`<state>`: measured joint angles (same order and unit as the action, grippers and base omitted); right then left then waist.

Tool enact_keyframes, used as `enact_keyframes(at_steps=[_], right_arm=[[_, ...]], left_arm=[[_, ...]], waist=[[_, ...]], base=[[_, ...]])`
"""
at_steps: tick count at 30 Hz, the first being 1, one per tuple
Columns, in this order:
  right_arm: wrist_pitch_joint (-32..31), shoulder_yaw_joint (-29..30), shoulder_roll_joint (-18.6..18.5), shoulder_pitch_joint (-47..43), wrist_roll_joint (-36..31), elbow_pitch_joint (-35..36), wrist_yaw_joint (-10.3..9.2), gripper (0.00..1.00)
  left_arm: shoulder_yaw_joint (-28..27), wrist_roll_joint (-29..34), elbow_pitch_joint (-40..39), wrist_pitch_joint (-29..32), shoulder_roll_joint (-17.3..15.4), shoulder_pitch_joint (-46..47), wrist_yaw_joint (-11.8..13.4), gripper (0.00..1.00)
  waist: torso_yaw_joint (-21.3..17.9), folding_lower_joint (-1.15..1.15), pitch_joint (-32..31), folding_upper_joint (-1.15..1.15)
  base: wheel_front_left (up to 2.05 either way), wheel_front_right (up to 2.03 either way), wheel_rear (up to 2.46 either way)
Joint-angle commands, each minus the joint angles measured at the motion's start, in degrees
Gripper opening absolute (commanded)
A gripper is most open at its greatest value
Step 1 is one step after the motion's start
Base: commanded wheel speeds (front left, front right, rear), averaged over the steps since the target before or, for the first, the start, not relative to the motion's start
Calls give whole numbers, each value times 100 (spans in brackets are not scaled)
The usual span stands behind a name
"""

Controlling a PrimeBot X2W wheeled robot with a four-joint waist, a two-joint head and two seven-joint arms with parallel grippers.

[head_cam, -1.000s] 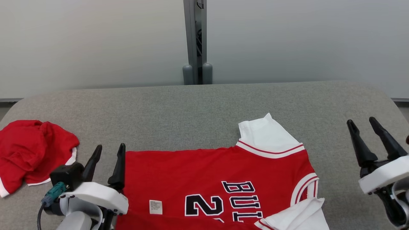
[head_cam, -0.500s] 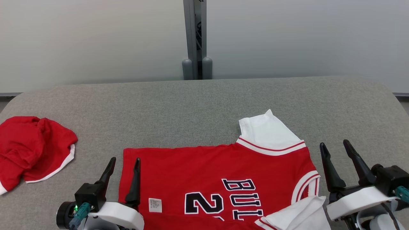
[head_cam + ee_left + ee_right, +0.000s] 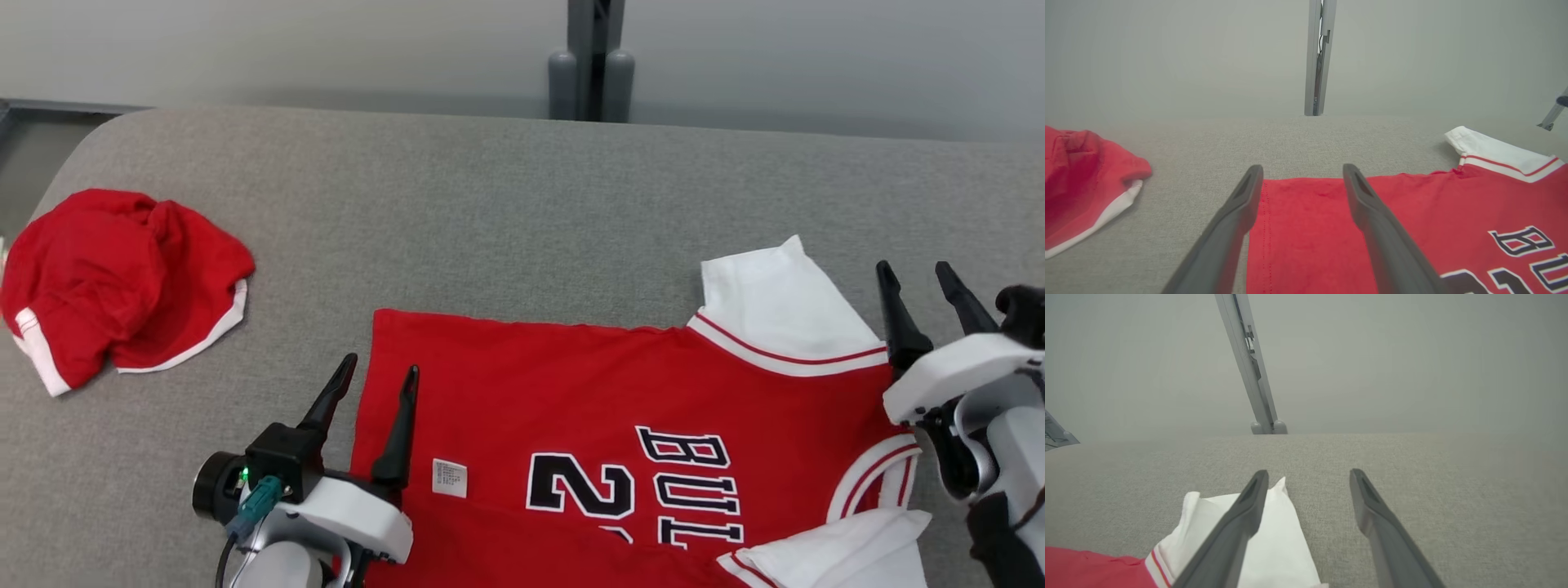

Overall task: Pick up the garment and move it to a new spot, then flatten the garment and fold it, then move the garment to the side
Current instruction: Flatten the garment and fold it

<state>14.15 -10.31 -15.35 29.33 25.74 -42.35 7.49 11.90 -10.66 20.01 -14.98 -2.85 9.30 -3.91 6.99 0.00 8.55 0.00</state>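
Red jersey (image 3: 612,392) lies spread flat at the near side of the grey surface (image 3: 490,204), lettering up, hem toward robot's left, white sleeves toward right. Thin smooth knit, likely light, limp and a bit slick, so it should sag and drape when lifted. Not fragile. Best holds look like the far hem corner and the far white sleeve (image 3: 784,302), pinching at the edges.

Left pincer (image 3: 382,363) has its fingers apart and empty, straddling the hem edge. Right pincer (image 3: 913,265) is likewise apart and empty, just beside that sleeve.

The surface is coarse woven cloth with rounded corners. A crumpled red garment (image 3: 122,278) with white trim lies well apart, at left.
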Motion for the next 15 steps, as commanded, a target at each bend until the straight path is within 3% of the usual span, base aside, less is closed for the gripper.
enact_keyframes(at_steps=[1, 8, 15], right_arm=[[-77, -70, -76, 163, 97, -144, 1, 100], [-537, -703, -394, 1126, 713, -1156, 1, 100], [-883, -1280, -638, 1672, 1151, -1625, 1, 100]], left_arm=[[38, -32, -30, -15, -12, 108, 15, 100], [419, -175, -131, -15, -13, 389, 91, 100], [536, -303, -175, -15, -12, 588, 190, 100]], waist=[[255, 0, 256, 0], [633, 0, 649, 0], [828, 0, 891, 0]], base=[[0, 0, 0], [0, 0, 0], [0, 0, 0]])
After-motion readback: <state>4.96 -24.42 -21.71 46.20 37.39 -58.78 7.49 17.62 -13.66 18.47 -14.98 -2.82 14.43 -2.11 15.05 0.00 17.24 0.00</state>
